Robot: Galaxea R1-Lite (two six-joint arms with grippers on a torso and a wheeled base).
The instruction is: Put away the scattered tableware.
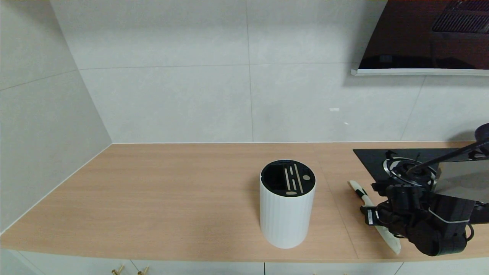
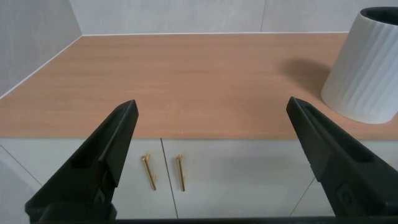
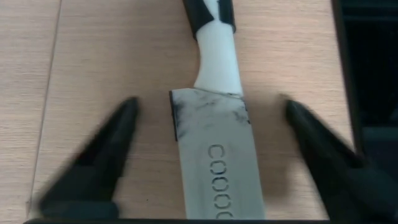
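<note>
A knife [image 1: 376,215] with a white blade and a black-and-white handle lies flat on the wooden counter [image 1: 172,198], right of a white ribbed utensil holder [image 1: 286,204] with a black slotted top. My right gripper [image 1: 376,214] hovers just over the knife. In the right wrist view its open fingers [image 3: 93,168] straddle the knife [image 3: 214,143] where blade meets handle, a gap on each side. My left gripper [image 2: 211,162] stands open in front of the counter edge, nothing between its fingers, with the utensil holder [image 2: 367,65] off to one side.
A black gas hob [image 1: 412,164] with a burner ring sits on the counter right behind the knife. A dark range hood [image 1: 428,38] hangs on the tiled wall above. White cabinet doors with gold handles [image 2: 163,173] run under the counter. Left of the holder the counter is bare wood.
</note>
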